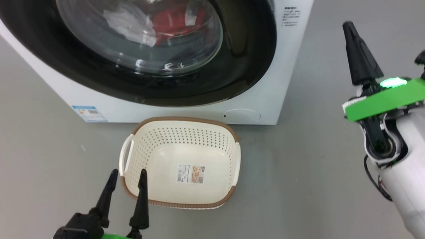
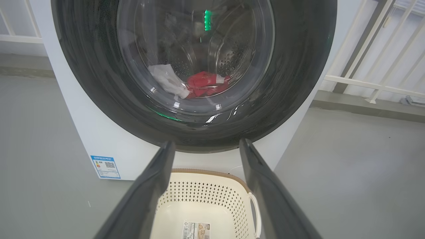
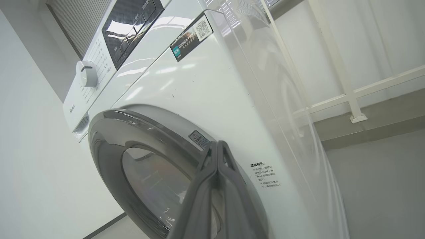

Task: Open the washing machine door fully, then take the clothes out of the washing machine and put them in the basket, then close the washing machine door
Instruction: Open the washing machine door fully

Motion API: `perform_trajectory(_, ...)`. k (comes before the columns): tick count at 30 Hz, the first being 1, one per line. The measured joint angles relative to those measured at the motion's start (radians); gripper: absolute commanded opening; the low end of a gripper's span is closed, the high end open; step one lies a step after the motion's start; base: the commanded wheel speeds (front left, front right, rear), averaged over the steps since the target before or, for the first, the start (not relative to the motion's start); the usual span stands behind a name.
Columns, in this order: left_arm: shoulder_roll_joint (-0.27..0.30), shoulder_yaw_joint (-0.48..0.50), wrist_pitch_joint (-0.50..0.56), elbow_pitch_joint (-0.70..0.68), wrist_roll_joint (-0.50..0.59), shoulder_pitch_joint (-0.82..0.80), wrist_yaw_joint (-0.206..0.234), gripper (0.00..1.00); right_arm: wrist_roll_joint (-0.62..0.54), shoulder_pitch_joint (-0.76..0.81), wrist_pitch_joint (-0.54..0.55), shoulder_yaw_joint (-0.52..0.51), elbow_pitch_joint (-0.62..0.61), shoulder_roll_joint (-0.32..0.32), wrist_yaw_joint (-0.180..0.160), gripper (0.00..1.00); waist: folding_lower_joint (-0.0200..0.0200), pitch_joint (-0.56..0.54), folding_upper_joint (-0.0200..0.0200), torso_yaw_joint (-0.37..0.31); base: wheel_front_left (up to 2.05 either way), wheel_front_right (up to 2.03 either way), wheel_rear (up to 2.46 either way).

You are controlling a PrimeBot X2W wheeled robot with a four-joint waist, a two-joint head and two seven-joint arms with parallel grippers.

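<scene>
Gaping left gripper (image 1: 128, 172): released, lower left, by basket (image 1: 184, 119)
Right gripper (image 1: 349, 25): clenched empty, upper right
Washing machine door (image 1: 253, 61): closed

Wide-spread left hand (image 2: 206, 143), basket (image 2: 206, 196) before closed washing machine door (image 2: 298, 66), red and white clothes (image 2: 203, 85) inside

Head view: you lose the top of the washing machine door (image 1: 249, 61) past 12 o'clock, & glare blurs the clothes (image 1: 177, 23) inside. Left wrist view cuts the basket (image 2: 206, 196) off at 6 o'clock; its sticker (image 2: 196, 229) txt is too small to read.
</scene>
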Motion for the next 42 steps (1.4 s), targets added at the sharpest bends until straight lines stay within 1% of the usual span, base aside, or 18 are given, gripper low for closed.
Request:
perform_trajectory(1,0.0,0.0,0.0,0.0,0.0,0.0,0.0,1.0,0.0,0.0,0.0,0.0,0.0,0.0,0.0,0.0,0.0,0.0,0.0,0.0,0.0,0.0,0.0)
perform_trajectory(5,0.0,-0.009,0.0,0.001,0.0,-0.02,0.0,1.0,0.095,-0.082,0.001,0.043,0.024,-0.025,0.0,0.0,-0.0001,0.025,0.0,0.02,0.0,0.0,0.0)
perform_trajectory(9,-0.001,-0.019,0.0,0.001,0.002,-0.039,0.0,1.0,0.237,-0.157,0.04,0.093,0.01,-0.055,0.0,0.0,-0.0001,0.051,0.0,0.036,0.0,0.0,0.0)
perform_trajectory(12,-0.001,-0.023,0.0,0.0,0.002,-0.056,0.0,1.0,0.355,-0.2,0.084,0.1,0.001,-0.077,0.0,0.0,-0.0001,0.072,0.0,0.046,0.0,0.0,0.0)
perform_trajectory(15,-0.001,-0.027,0.0,-0.001,0.002,-0.064,0.0,1.0,0.464,-0.241,0.152,0.099,0.006,-0.095,0.0,0.0,-0.0001,0.093,-0.0001,0.052,0.0,0.0,0.0)
perform_trajectory(18,-0.002,-0.032,0.0,-0.002,0.001,-0.081,0.0,1.0,0.555,-0.292,0.244,0.097,0.021,-0.112,0.0,0.0,0.0,0.116,0.0,0.058,0.0,0.0,0.0)
perform_trajectory(23,-0.002,-0.047,0.0,-0.003,0.001,-0.102,0.0,1.0,0.722,-0.348,0.452,0.079,0.051,-0.117,0.0,0.0,-0.0001,0.147,0.0,0.071,0.0,0.0,0.0)
perform_trajectory(27,-0.002,-0.054,0.0,-0.003,0.001,-0.119,0.0,1.0,0.798,-0.386,0.591,0.048,0.11,-0.127,0.0,0.0,-0.0001,0.167,0.0,0.082,0.0,0.0,0.0)
perform_trajectory(34,-0.002,-0.061,0.0,-0.003,-0.003,-0.128,0.0,1.0,0.853,-0.465,0.784,0.031,0.219,-0.132,0.0,0.0,0.0,0.197,0.0,0.098,0.0,0.0,0.0)
perform_trajectory(37,-0.002,-0.065,0.0,-0.006,-0.006,-0.141,0.0,1.0,0.859,-0.497,0.84,0.031,0.26,-0.131,0.0,0.0,-0.0001,0.21,0.0,0.104,0.0,0.0,0.0)
perform_trajectory(42,-0.002,-0.082,0.0,-0.015,-0.006,-0.145,0.001,1.0,0.859,-0.557,0.886,0.03,0.311,-0.127,0.0,0.0,0.0,0.234,0.0,0.111,0.0,0.0,0.0)
